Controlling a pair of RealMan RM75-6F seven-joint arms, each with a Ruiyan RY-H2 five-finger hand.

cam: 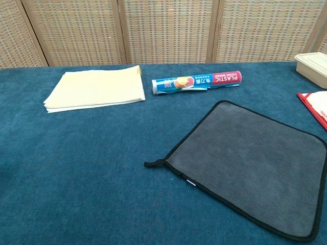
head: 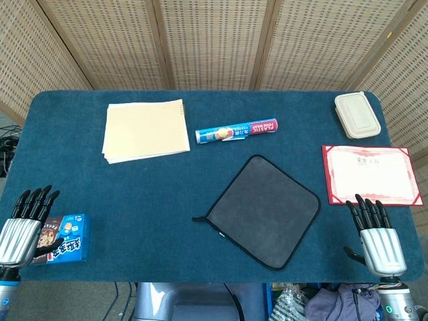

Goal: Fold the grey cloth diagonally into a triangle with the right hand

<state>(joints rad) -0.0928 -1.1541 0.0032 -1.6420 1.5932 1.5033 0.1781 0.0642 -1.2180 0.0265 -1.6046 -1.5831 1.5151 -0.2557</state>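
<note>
Grey cloth (head: 263, 210): lying flat and unfolded, turned diamond-wise, right of centre on the blue bench (head: 134, 194). Right hand (head: 376, 235): hovering lower right, fingers spread, holding nothing. Left hand (head: 25, 226): hovering lower left, fingers apart, beside a snack box (head: 67, 248).

Left robot hand (head: 27, 227), right robot hand (head: 376, 233): ribbed silver backs, black fingers.

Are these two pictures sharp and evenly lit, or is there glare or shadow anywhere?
Head view: even, soft light, only faint shadows beside the grey cloth and both hands, left hand and right hand; a slight sheen on the plastic wrap tube. Chest view: sharp too, no glare, but the cloth's right corner is cut off by the frame and neither hand shows.
</note>
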